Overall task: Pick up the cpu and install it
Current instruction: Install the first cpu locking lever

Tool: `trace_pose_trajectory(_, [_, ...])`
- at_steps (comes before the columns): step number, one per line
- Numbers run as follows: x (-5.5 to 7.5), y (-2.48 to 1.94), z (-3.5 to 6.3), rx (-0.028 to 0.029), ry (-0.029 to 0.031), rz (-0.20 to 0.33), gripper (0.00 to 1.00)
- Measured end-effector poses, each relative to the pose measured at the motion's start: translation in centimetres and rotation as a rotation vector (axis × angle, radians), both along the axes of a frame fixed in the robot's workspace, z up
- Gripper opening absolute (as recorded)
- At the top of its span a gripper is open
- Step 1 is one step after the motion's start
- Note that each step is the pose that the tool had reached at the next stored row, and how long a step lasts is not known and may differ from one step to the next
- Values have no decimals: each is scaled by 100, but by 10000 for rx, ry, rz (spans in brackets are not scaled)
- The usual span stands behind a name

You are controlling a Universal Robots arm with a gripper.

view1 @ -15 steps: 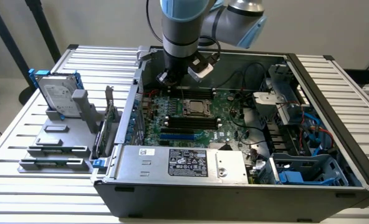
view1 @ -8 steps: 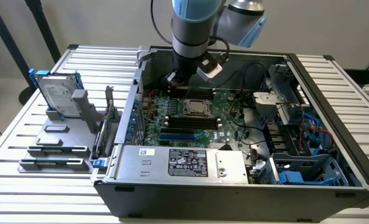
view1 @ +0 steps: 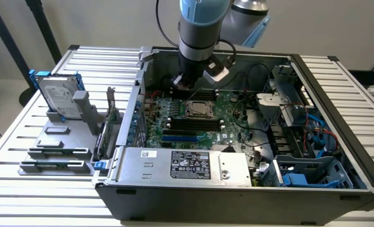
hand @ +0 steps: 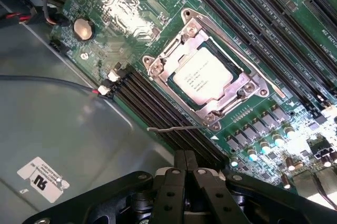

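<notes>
The cpu point(hand: 202, 79) is sitting in its socket point(hand: 158, 67) on the green motherboard point(hand: 121, 18), silver top facing up, metal frame lying around it. The gripper point(hand: 185, 154) is hovering over the black memory slots point(hand: 152, 103) just beside the socket, fingers pressed tight together and pinching nothing. In the exterior view, the arm point(view1: 200, 28) is reaching down into the open pc case point(view1: 237, 201).

Cpu point(hand: 202, 79) in the motherboard socket point(hand: 251, 86) inside the case point(view1: 237, 201); hard drive point(view1: 59, 97) outside at the exterior view's left.
</notes>
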State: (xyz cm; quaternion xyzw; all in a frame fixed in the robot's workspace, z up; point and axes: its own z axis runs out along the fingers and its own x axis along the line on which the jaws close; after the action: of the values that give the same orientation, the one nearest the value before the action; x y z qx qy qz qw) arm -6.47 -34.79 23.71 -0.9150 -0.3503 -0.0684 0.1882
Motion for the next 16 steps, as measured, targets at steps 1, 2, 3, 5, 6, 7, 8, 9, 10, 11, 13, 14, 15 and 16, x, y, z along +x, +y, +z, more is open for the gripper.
trace_pose_trajectory(1, [0, 3, -13, -33, -1, -30, 11])
trace_pose_trajectory(2, [-2, 3, -24, -73, -1, -46, 11])
trace_pose_trajectory(3, [-4, 3, -34, -120, -1, -52, 11])
trace_pose_trajectory(5, [-6, 3, -61, -188, -5, -52, 11])
trace_pose_trajectory(6, [-7, 4, -77, -211, -8, -51, 11])
trace_pose_trajectory(7, [-9, 4, -95, -223, -10, -51, 11])
trace_pose_trajectory(8, [-12, 4, -113, -230, -15, -51, 11])
trace_pose_trajectory(9, [-17, 5, -131, -232, -21, -51, 11])
trace_pose_trajectory(10, [-26, 5, -150, -232, -34, -51, 11])
trace_pose_trajectory(11, [-36, 8, -168, -232, -50, -50, 11])
trace_pose_trajectory(13, [-61, 21, -204, -231, -95, -38, 11])
trace_pose_trajectory(14, [-68, 31, -222, -232, -119, -26, 11])
trace_pose_trajectory(15, [-72, 43, -241, -231, -142, -10, 11])
trace_pose_trajectory(16, [-74, 56, -257, -233, -166, 10, 11])
